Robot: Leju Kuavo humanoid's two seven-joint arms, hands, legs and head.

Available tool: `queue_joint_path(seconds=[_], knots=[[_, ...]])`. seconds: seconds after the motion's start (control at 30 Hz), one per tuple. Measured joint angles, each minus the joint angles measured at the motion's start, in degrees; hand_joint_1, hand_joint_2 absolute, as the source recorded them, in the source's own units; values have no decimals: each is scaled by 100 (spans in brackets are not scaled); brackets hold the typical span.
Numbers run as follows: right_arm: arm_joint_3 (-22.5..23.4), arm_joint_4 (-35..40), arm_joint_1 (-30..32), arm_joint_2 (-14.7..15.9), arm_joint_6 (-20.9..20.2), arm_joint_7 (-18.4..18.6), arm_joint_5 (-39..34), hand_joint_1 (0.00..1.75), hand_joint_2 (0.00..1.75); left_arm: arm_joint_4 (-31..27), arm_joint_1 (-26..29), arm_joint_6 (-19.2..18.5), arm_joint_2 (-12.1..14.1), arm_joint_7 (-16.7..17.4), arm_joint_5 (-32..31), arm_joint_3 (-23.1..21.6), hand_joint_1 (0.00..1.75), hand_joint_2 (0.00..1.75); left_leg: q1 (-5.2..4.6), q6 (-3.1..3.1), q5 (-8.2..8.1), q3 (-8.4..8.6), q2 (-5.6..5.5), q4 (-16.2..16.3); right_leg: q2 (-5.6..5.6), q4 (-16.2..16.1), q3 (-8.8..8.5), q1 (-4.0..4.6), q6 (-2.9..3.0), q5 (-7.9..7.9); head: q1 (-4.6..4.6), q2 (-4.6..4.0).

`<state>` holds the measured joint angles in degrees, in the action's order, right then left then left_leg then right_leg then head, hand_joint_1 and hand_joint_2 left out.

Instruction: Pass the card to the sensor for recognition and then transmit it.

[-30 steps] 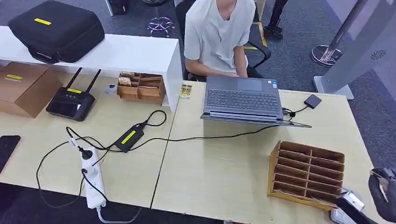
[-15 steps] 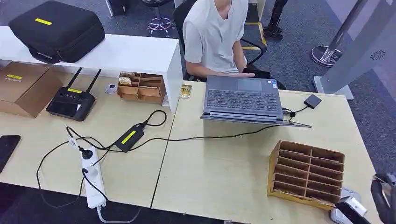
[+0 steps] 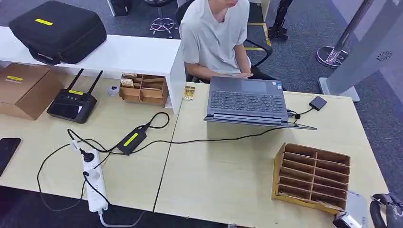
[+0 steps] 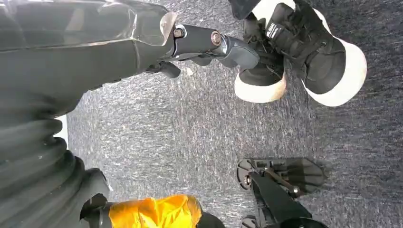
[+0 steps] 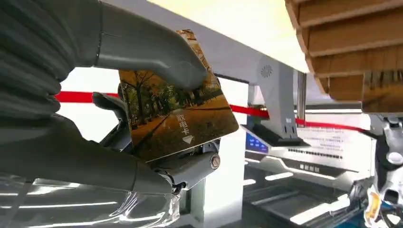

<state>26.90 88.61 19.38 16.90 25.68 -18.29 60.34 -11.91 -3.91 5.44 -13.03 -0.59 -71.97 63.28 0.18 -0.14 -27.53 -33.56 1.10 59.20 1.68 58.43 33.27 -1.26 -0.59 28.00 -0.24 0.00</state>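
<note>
My right hand [image 5: 109, 114] pinches the card [image 5: 178, 118], which shows an autumn tree picture, between thumb and fingers. In the head view that right hand [image 3: 387, 214] sits at the table's front right corner, just past the wooden slotted organizer [image 3: 311, 175]. A small white sensor device [image 3: 344, 220] lies on the table beside the hand. My left hand [image 4: 142, 42] hangs over the carpet floor, its fingers [image 4: 223, 45] stretched out and holding nothing.
A laptop [image 3: 246, 100] stands open at the table's far side, with a person [image 3: 216, 38] seated behind it. Cables, a power strip [image 3: 94, 183] and a black adapter [image 3: 130, 140] lie on the left. A person's shoes [image 4: 304, 52] stand on the floor near my left hand.
My right hand has sunk toward the lower right corner of the head view. The dark part over the white device has moved down and more of the device shows there. The person has leaned sideways.
</note>
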Motion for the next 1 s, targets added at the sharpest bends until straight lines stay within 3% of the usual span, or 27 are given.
queue_joint_path(seconds=[0.3, 1.0], knots=[[407, -371, -33, -510, -68, -282, 286, 175, 175, 0, -1, -13, -4, 0, -35, 9, 0, 175, 0, 0, 0, 0, 0, 0, 0, 0, -1, 0, 0, 0, 0, 0], [879, -713, -182, -1034, -348, -590, 392, 175, 175, 0, -4, -17, 0, 4, -92, 15, 0, 175, 0, 0, 0, 1, 3, 0, -2, 0, -2, 1, 0, 0, 0, 0]])
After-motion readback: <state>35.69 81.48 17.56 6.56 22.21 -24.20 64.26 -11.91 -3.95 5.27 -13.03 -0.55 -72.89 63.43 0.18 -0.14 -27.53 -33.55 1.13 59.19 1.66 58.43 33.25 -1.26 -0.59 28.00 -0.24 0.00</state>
